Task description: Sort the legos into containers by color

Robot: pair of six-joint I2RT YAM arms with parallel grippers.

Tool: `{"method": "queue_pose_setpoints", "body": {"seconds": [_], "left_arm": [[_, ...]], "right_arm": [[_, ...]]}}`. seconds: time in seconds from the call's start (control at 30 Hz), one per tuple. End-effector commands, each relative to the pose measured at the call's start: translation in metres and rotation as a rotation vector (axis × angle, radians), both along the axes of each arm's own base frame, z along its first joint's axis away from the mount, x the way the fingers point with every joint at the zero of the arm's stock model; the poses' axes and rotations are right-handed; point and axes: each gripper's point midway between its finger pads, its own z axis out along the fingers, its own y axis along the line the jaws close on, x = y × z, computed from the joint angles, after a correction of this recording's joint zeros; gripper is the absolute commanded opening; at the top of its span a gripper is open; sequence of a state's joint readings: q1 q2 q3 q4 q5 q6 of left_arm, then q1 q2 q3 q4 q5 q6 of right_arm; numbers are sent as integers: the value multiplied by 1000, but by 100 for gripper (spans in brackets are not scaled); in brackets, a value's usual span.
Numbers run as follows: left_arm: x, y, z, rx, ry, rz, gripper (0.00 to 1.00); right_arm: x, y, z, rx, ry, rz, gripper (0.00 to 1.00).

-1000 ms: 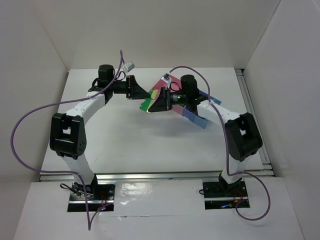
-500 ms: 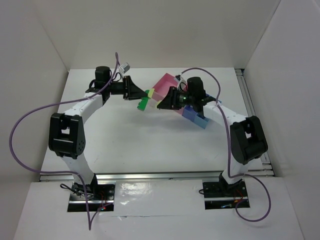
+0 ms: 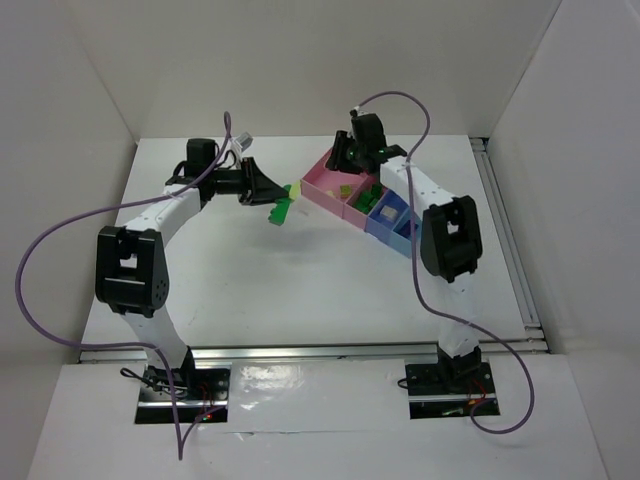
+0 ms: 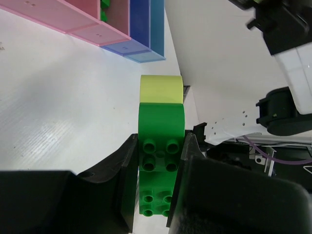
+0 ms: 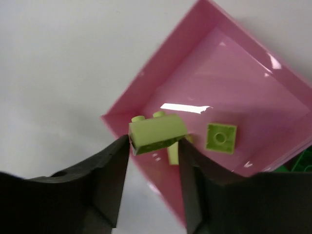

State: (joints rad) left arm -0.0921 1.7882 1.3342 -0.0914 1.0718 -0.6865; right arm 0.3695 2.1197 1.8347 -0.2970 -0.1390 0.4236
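Right gripper [image 5: 153,142] letting go of a pale yellow-green lego [image 5: 157,131] above the large pink tray [image 5: 234,73]: let it drop well inside the rim, clear of the bricks [image 5: 221,138] already there.

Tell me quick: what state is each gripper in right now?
Left gripper: shut on a green lego.
Right gripper: opening, letting go of a pale yellow-green lego, over the pink tray.
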Motion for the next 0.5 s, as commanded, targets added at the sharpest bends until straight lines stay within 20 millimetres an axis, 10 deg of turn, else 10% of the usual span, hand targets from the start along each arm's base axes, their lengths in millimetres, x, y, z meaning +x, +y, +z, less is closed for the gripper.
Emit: {"method": "queue_pose_setpoints", "body": {"seconds": [0.0, 0.03, 0.1, 0.27, 0.3, 0.47], "left_arm": [[-3, 3, 13, 13, -68, 4, 0], [-4, 0, 12, 19, -69, 4, 0], [-4, 0, 12, 19, -69, 4, 0], [-4, -7, 15, -9, -77, -50, 0], [-7, -8, 12, -27, -69, -84, 0], [-7, -14, 13, -57, -91, -147, 0]], "right_arm": [[21, -22, -19, -109, 47, -80, 54], [20, -22, -22, -117, 67, -79, 74], [20, -22, -13, -110, 51, -80, 82], [-15, -12, 46, 27, -54, 58, 68], [-34, -12, 25, 57, -6, 112, 68], [-109, 20, 78, 449, -61, 574, 77]]}}
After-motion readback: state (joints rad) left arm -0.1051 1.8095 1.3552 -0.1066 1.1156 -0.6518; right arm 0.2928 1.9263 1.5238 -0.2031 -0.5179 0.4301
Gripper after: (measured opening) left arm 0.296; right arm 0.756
